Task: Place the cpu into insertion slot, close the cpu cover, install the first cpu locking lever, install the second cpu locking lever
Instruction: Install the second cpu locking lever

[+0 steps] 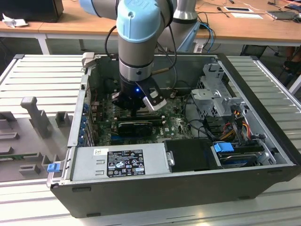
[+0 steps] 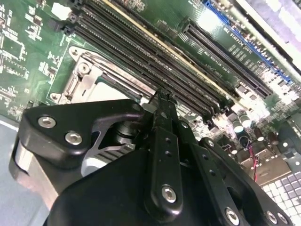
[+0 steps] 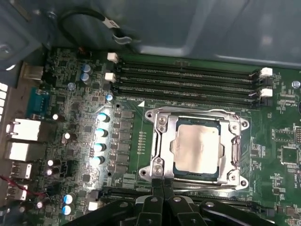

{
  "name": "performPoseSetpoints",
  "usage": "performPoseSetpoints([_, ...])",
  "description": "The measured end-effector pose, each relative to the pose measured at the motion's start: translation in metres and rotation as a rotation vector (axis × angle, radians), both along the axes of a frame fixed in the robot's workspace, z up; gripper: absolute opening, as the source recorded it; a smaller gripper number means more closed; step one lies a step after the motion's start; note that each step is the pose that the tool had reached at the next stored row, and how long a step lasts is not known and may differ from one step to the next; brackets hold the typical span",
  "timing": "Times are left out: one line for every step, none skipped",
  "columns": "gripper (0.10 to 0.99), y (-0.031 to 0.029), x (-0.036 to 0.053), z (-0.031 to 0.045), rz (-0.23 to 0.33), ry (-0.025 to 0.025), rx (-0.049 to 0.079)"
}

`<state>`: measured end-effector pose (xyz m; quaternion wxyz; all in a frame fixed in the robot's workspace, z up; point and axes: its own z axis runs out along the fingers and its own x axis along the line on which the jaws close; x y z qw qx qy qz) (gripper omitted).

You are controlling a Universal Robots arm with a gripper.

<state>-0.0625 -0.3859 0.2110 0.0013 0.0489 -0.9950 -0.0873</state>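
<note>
Dull metal cpu, shiny cover

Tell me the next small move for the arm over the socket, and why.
Probably ease the hand down at the socket's edge to work a locking lever. In the first wrist view the square silver-grey cpu already lies in the silver-rimmed insertion slot, with the thin silver frame cpu cover lying flat around it, and the hand's fingertips, pressed together, sit at the socket's rim.

The silver-faced cpu lies flat inside the insertion slot, with the cpu cover closed flat around it.
</note>
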Motion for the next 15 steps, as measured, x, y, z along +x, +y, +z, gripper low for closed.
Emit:
performPoseSetpoints([0.106,-0.0015,-0.001,-0.0001,0.0,-0.0001,0.004])
performPoseSetpoints([0.106,-0.0027,-0.0018,-0.0001,0.0,-0.0001,0.008])
performPoseSetpoints([0.106,-0.0045,-0.0033,-0.0002,0.0,-0.0001,0.016])
performPoseSetpoints([0.106,-0.0066,-0.0054,-0.0003,0.0,-0.0002,0.028])
performPoseSetpoints([0.106,-0.0079,-0.007,-0.0005,0.0,-0.0003,0.033])
performPoseSetpoints([0.106,-0.0093,-0.009,-0.0011,0.0,-0.0007,0.04])
performPoseSetpoints([0.106,-0.0093,-0.0094,-0.0025,0.001,-0.0007,0.045])
performPoseSetpoints([0.106,-0.0093,-0.0096,-0.0051,0.001,-0.0007,0.05])
performPoseSetpoints([0.106,-0.0095,-0.0096,-0.0065,0.001,-0.0006,0.054])
performPoseSetpoints([0.106,-0.0095,-0.0096,-0.0068,0.001,-0.0005,0.06])
performPoseSetpoints([0.106,-0.0094,-0.0097,-0.0072,0.002,-0.0007,0.069])
performPoseSetpoints([0.106,-0.0094,-0.0099,-0.0075,0.002,-0.0006,0.078])
performPoseSetpoints([0.106,-0.0095,-0.01,-0.0081,0.003,-0.0006,0.085])
performPoseSetpoints([0.106,-0.0095,-0.01,-0.0087,0.003,-0.0007,0.088])
performPoseSetpoints([0.106,-0.0096,-0.0102,-0.0099,0.004,-0.0007,0.093])
